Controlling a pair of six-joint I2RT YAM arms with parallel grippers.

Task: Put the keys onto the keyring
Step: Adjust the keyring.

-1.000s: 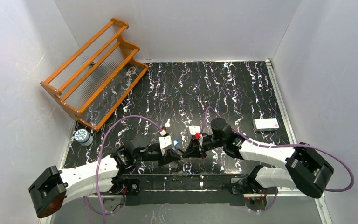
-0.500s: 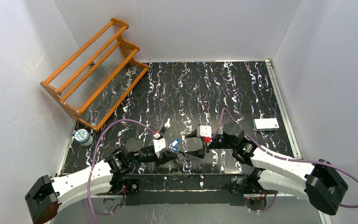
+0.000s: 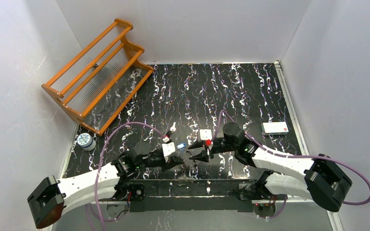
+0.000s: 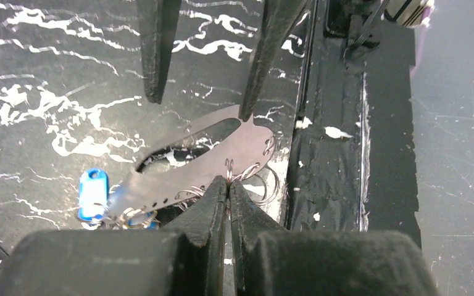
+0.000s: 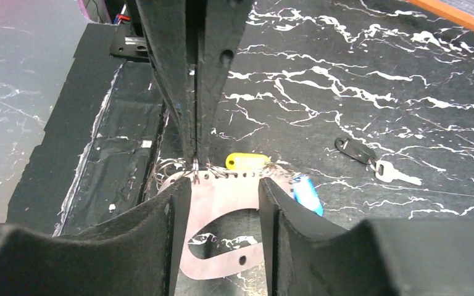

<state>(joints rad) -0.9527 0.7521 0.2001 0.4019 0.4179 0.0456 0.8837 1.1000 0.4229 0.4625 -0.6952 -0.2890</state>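
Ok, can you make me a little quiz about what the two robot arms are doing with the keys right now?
1. True or false: the left gripper has its jaws shut on a small wire ring at the edge of the keyring.
2. Pick one. In the right wrist view, the key lying next to the blue key is: A) red, B) yellow, C) green.
3. Fill the gap: the right gripper has its jaws ___, one on each side of the keyring.

Key: 1 true; 2 B; 3 open.
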